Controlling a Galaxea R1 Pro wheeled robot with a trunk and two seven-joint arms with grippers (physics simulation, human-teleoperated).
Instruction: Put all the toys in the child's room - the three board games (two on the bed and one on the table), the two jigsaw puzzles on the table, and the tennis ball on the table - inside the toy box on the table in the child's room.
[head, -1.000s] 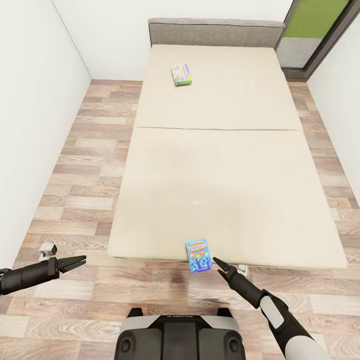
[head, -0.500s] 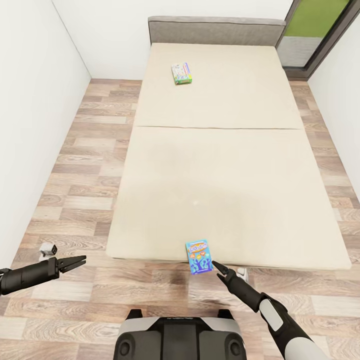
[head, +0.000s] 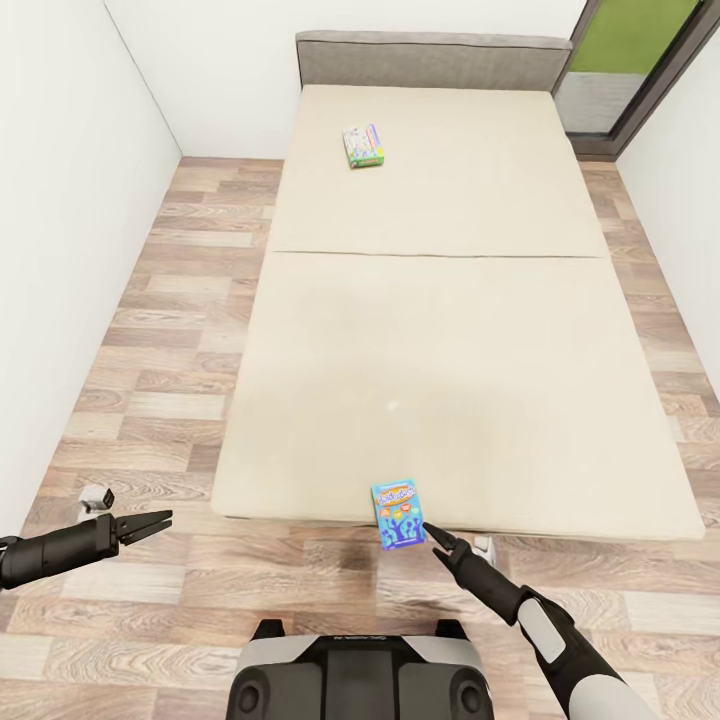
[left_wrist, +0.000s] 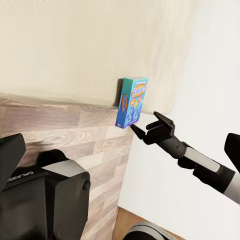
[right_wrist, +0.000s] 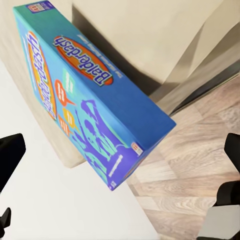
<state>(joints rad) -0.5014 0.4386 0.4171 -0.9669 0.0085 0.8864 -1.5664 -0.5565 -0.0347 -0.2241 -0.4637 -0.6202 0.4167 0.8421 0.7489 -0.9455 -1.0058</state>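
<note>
2 thin printed board game boxes sit on the big cream mattress bed (head: 440, 330): a blue one (head: 397, 512) overhanging the near edge, a green one (head: 363, 147) way up top. Right gripper (head: 441, 539), fingers spread, is just beside the blue box; left gripper (head: 150, 524), fingers wide apart, hangs over wood-plank floor (head: 170, 330).

— Low cream bed (head: 440, 340) on a wood-plank floor (head: 170, 330), grey headboard (head: 430, 62) at the far end, a seam across the middle.

— On top?

— Two board games. A green and white game box (head: 363, 147) lying flat on the far half, near the headboard, toward the left edge. A blue game box (head: 397, 512) at the near edge, hanging partly over the floor.

— Flat as well?

— Tilted in the right wrist view, blue cover (right_wrist: 85, 105) reading "Balderdash", one end resting on the mattress edge, the other out over the planks.

— Between the two boxes?

— Bare cream mattress.
</note>
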